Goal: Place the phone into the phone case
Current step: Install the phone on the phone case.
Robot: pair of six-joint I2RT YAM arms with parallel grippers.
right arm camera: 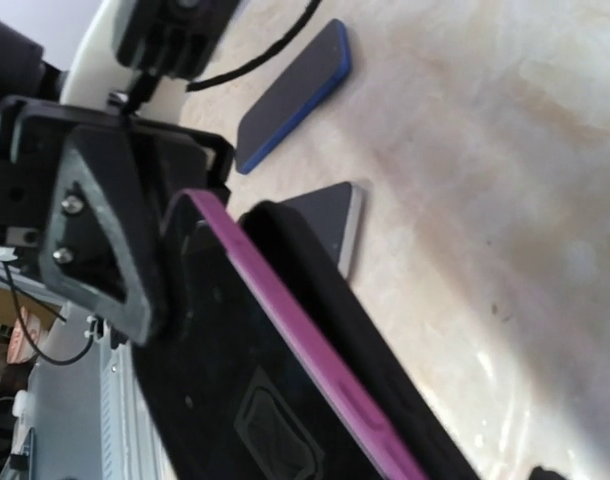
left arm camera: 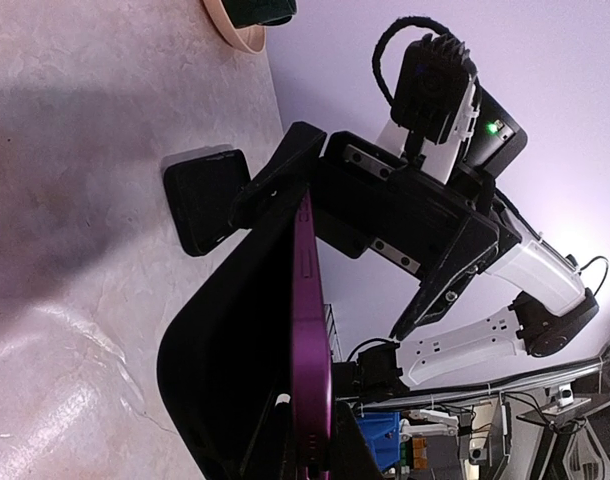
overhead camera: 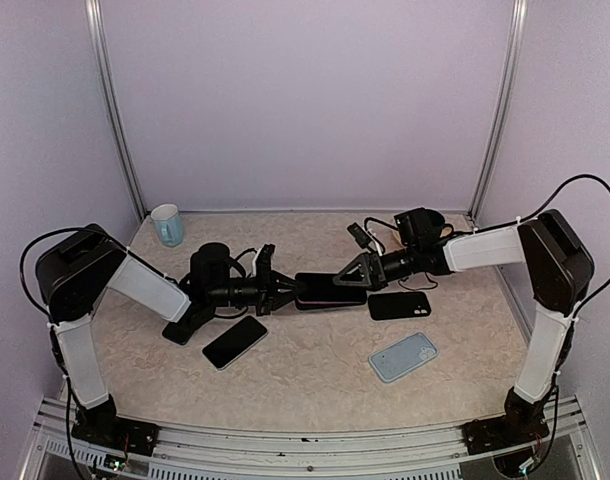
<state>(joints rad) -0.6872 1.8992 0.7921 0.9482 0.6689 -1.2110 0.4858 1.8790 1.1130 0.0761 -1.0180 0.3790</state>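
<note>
The left gripper's (overhead camera: 275, 290) jaws clamp phone (overhead camera: 330, 290) and case (right arm camera: 335, 320) together above the tabletop (overhead camera: 315, 370), the right gripper's (overhead camera: 363, 272) jaws stand apart at the far end, and an off-centre squeeze there could lever the phone out.

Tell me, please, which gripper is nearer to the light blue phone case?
Right. The right gripper is just behind and left of the light blue phone case; the left gripper is farther left.

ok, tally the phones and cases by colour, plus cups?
Dark, on table: 3 (blue-rimmed phone, black case, half-hidden slab)
Light blue case: 1
Purple-edged phone and black case, in left pincer: 2
Cups: 2
Total: 8
</note>
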